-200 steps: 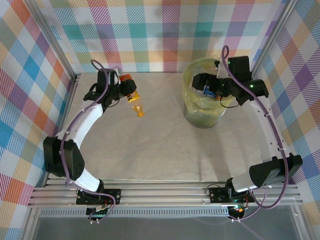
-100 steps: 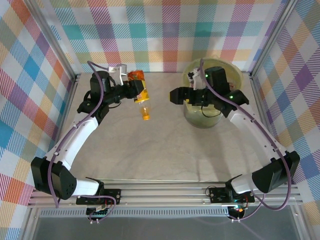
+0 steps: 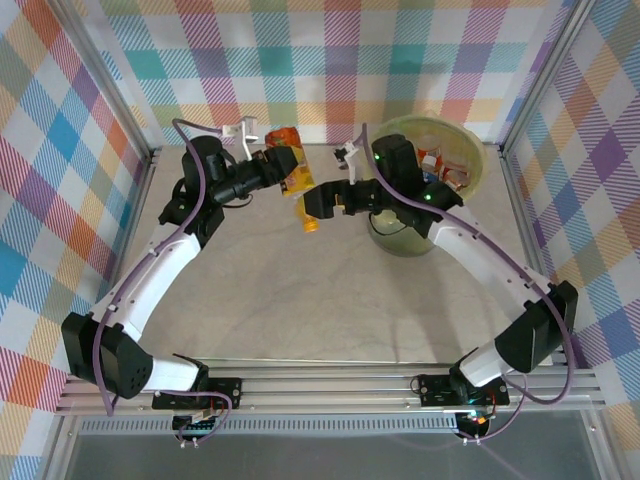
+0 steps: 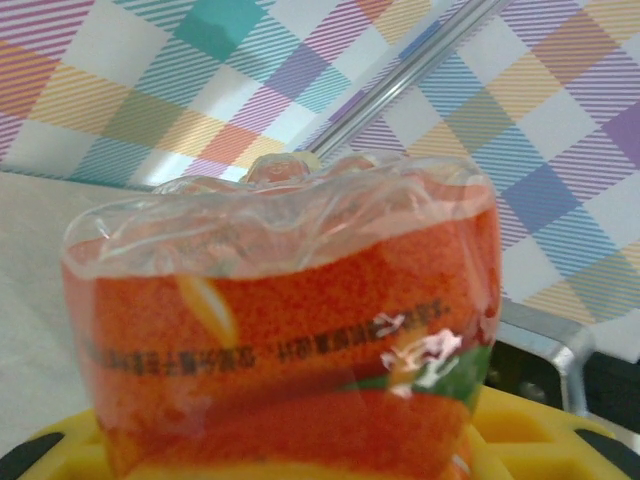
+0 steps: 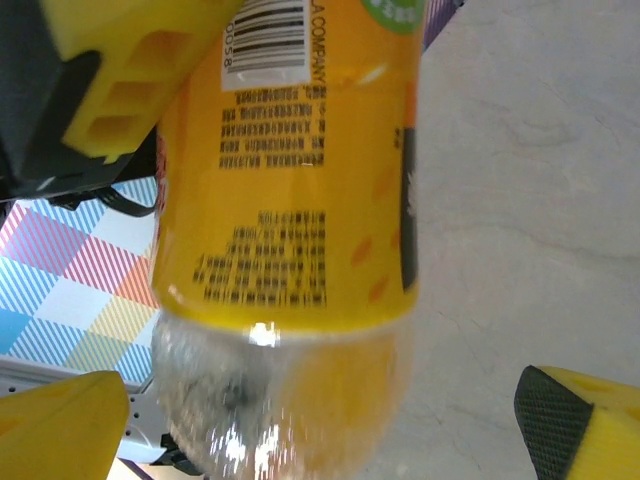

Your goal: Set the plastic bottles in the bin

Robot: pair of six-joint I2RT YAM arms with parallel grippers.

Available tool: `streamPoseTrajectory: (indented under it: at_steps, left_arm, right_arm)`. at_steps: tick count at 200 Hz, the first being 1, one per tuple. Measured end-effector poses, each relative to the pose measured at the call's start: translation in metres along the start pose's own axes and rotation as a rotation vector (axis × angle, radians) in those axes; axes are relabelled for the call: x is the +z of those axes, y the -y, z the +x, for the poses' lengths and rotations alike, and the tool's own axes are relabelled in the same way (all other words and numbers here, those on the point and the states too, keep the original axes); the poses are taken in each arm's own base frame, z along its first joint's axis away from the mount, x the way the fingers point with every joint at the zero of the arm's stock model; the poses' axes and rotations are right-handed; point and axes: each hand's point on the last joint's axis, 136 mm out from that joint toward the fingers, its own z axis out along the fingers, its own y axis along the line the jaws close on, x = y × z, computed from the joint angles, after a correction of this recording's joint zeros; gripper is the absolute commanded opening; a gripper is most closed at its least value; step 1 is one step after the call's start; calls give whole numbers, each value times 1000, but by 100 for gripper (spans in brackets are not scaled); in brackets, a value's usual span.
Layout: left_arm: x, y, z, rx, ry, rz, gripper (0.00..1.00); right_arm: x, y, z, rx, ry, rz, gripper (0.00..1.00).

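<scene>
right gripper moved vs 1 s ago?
Yes. The right gripper has swung left, from above the bin to beside it, open around the orange bottle the left gripper holds.

Table (image 3: 300, 300): flat rectangular top, pale beige with faint grey marbled veining, matt finish; the same veining shows close up in the right wrist view (image 5: 540, 150)

Standing directly on it: one tall round wastebasket lined with a translucent yellow-green plastic bag (image 3: 398, 240), base on the surface

Soft grey shadows on the top, left of the wastebasket and on its near side

Aluminium rail (image 3: 330, 385) edges the table, well nearer than the wastebasket
</scene>
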Motion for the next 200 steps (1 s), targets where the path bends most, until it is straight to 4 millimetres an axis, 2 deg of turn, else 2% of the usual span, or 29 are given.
streamPoseTrajectory:
  at_steps: [46,72,96,106,123,134,167,200]
  left_arm:
    - [13,2,5,-82,-36,18,46]
    - [17,-2,11,-112,-56,11,49]
    - [17,-2,11,-123,-58,7,56]
    - [18,-3,11,-130,-59,6,64]
    - [19,-4,11,-140,-63,2,87]
    - [20,-5,11,-149,-63,-1,99]
    - [19,-1,4,-155,-46,-6,100]
    - [13,14,-14,-108,-8,-14,100]
  right_arm:
    - [20,-4,-9,-21,-9,-17,98]
    - [24,-3,-8,-19,-13,-11,66]
    - [25,-2,-9,-16,-4,3,57]
    - [25,-1,-10,-11,0,10,56]
    - [24,4,-10,5,13,34,54]
    - [24,8,-8,19,17,60,54]
    - [15,27,-3,79,46,167,53]
    - [-8,36,-3,120,96,281,53]
